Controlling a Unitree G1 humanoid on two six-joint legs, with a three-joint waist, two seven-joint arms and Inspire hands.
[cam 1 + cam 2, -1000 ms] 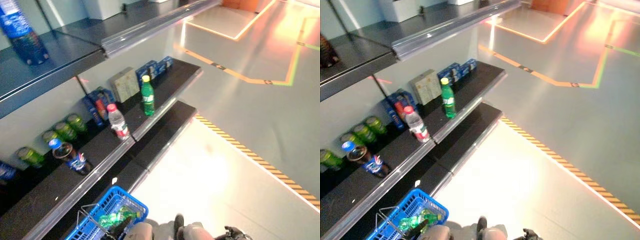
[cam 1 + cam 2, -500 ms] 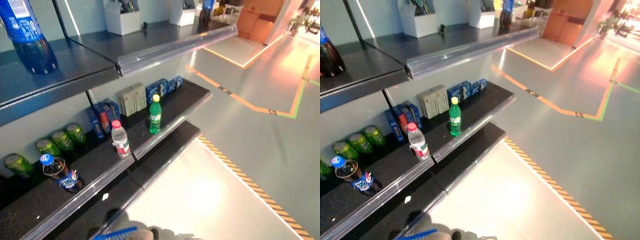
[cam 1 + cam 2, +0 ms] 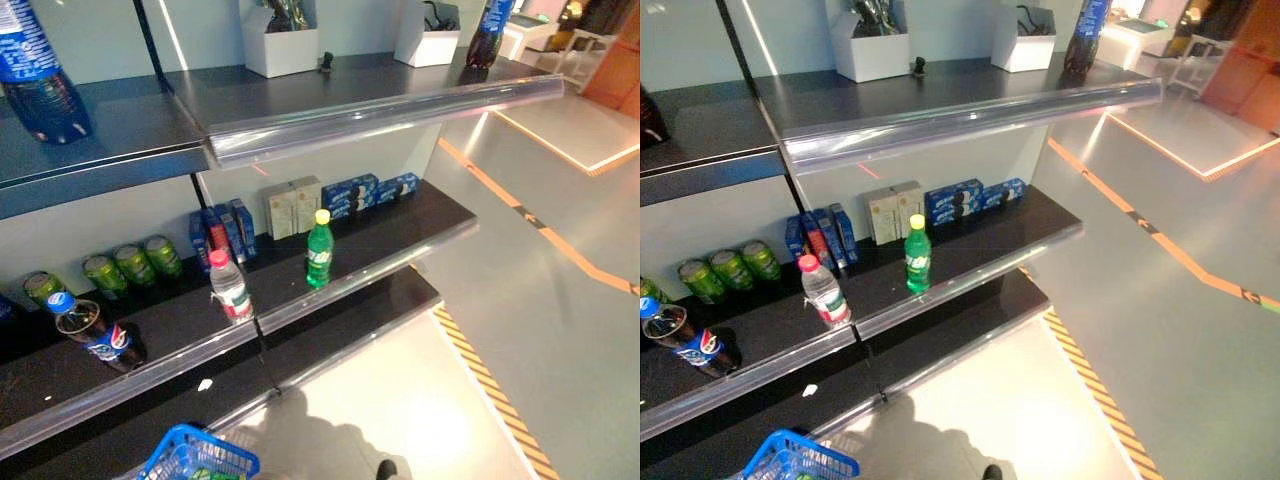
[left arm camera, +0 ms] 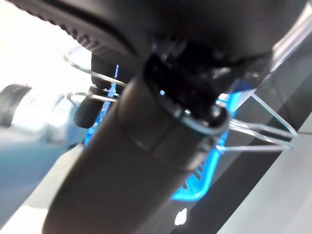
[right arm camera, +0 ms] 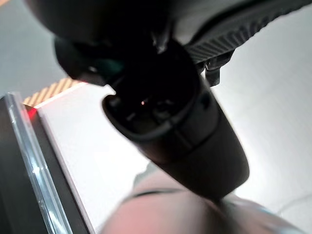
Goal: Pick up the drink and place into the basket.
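Note:
Drinks stand on the black middle shelf (image 3: 400, 245): a green bottle (image 3: 319, 250) near its front edge, a clear water bottle with a red cap (image 3: 230, 288), a tilted cola bottle (image 3: 88, 330) and green cans (image 3: 130, 265) at the back. The blue basket (image 3: 195, 465) hangs low at the left, below the shelf. In the left wrist view my left hand (image 4: 146, 146) is shut on its thin wire handles (image 4: 253, 131), with the blue basket (image 4: 204, 175) beneath. My right hand (image 5: 170, 112) shows in the right wrist view above pale floor, holding nothing that I can see.
Blue packs (image 3: 222, 230), beige boxes (image 3: 292, 207) and blue cartons (image 3: 365, 190) line the shelf's back. The upper shelf (image 3: 380, 105) juts out above with white boxes (image 3: 280, 45) and dark bottles (image 3: 35, 70). A lower shelf (image 3: 340, 330) sits below. Yellow-black tape (image 3: 490, 390) crosses the floor.
The camera has tilted up and turned, so the shelves sit more level in view. The basket's rim shows at the bottom left. The drinks on the shelf have not moved.

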